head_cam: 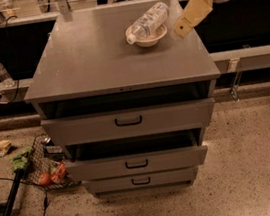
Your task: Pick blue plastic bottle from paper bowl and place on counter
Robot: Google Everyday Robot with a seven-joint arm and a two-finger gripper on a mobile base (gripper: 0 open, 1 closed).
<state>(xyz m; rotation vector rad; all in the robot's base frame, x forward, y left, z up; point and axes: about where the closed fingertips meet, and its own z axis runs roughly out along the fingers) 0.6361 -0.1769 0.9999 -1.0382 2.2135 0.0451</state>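
The blue plastic bottle (148, 21) lies on its side across the paper bowl (149, 38), its white cap pointing front-left and both ends overhanging the rim. The bowl sits on the back right part of the grey counter (97, 60). My gripper (183, 26), with tan fingers, hangs from the white arm at the upper right. It is just right of the bowl, above the counter's right side, and is not touching the bottle or the bowl.
The cabinet has three black-handled drawers (128, 121). A small clear bottle (1, 72) stands on a ledge at the left. A wire basket with produce (48, 168), cables and a black pole lie on the floor at the lower left.
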